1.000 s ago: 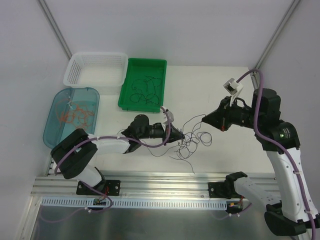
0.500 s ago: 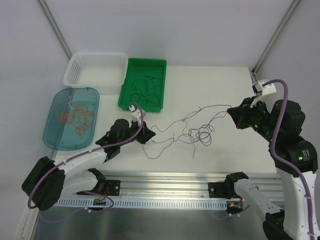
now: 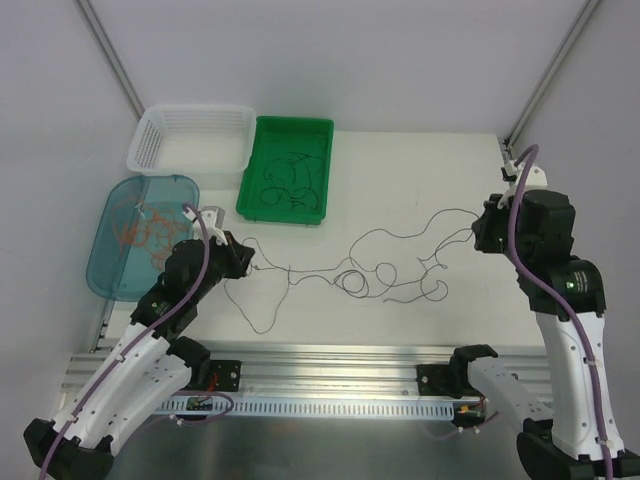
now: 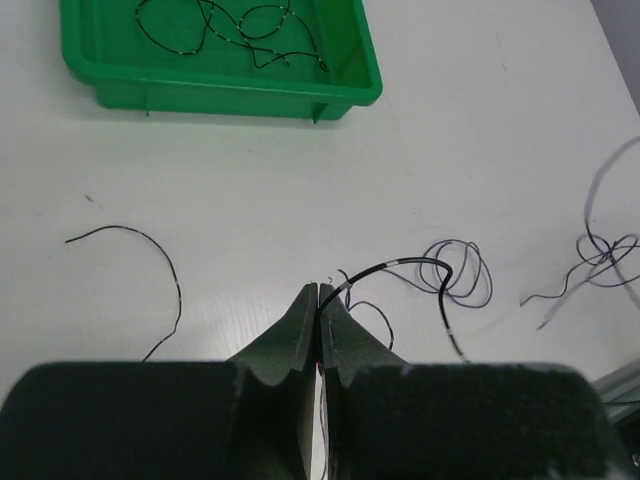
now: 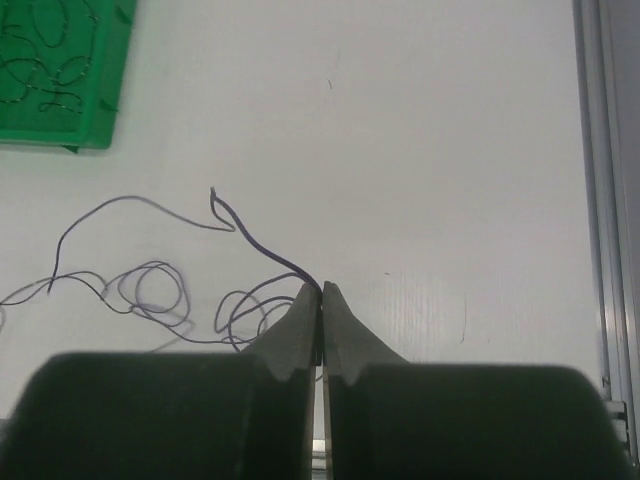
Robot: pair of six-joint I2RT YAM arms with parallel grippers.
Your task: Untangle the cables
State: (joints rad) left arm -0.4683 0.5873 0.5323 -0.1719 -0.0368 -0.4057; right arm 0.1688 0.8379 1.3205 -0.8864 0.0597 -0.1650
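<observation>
Thin cables lie stretched across the table between my two grippers, with small loops [image 3: 372, 278] in the middle. My left gripper [image 3: 250, 262] is shut on a black cable [image 4: 400, 265]; its tips [image 4: 320, 290] pinch it well above the table. My right gripper [image 3: 478, 232] is shut on a dark purple cable [image 5: 265, 250], pinched at its tips [image 5: 321, 288]. Purple loops [image 4: 465, 275] lie right of the left gripper. More purple loops [image 5: 150, 290] lie left of the right gripper. A loose black end [image 4: 160, 265] trails on the table at the left.
A green tray [image 3: 295, 122] at the back holds several black wires. A blue tray [image 3: 105, 262] at the left holds red-orange wires [image 3: 150, 228]. A white basket [image 3: 190, 112] stands behind it. The table's right edge rail [image 5: 600, 200] is close to the right gripper.
Both grippers have pulled apart, the left one to the left and the right one to the right. The bunched tangle in the middle has been drawn out into a long line with smaller loops.
</observation>
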